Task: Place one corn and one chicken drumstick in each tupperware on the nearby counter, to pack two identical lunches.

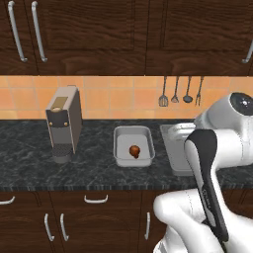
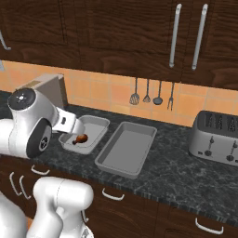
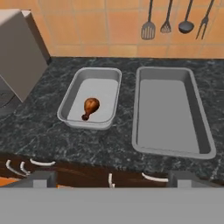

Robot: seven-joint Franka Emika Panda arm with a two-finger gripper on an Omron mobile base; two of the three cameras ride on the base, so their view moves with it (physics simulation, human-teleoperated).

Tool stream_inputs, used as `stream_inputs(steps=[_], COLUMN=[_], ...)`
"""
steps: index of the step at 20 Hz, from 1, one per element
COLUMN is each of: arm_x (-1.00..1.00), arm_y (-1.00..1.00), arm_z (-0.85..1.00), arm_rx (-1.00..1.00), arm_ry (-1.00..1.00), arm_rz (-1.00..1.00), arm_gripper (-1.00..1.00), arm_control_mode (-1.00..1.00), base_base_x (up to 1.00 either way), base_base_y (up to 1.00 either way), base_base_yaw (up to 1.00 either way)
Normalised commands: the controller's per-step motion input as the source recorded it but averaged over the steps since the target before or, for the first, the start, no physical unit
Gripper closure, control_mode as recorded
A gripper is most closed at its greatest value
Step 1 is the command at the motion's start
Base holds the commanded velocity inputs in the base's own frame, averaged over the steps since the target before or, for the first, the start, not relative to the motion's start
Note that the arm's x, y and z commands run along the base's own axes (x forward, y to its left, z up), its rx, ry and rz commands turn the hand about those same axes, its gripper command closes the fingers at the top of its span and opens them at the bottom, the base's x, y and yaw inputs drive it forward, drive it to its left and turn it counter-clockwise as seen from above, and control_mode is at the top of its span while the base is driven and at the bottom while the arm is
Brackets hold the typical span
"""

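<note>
Gripper (image 3: 111, 180): jaws spread wide, nothing held, raised near the counter (image 3: 39, 127) edge.
Chicken drumstick (image 3: 90, 107): laid in the shorter left tupperware (image 3: 70, 98).
Longer tupperware (image 3: 168, 151): just right, bare.

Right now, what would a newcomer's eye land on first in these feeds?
Probably the lone chicken drumstick, glossy brown against the grey floor of the shorter tupperware on the dark counter. Right beside it the longer tupperware lies bare. The hand is open, holding nothing, pulled back over the counter's front edge, with a silver toaster further right.
</note>
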Motion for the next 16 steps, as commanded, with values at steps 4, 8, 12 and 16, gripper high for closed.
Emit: stream_inputs(steps=[4,8,12,16], arm_x=[-1.00,-1.00,-0.98,-0.56], arm_y=[-0.24,-0.05,0.00,0.00], arm_z=[0.78,0.32,0.13,0.36], arm_rx=[-0.01,-0.05,-0.05,-0.01], arm_ry=[0.17,0.02,-0.03,-0.05], arm_rz=[0.00,0.00,-0.03,0.00], arm_gripper=[-1.00,-1.00,-1.00,-1.00], arm_control_mode=[-1.00,-1.00,-1.00,-1.00], base_base_x=[0.00,0.00,0.00,0.00], base_base_y=[0.00,0.00,0.00,0.00], base_base_yaw=[0.00,0.00,0.00,0.00])
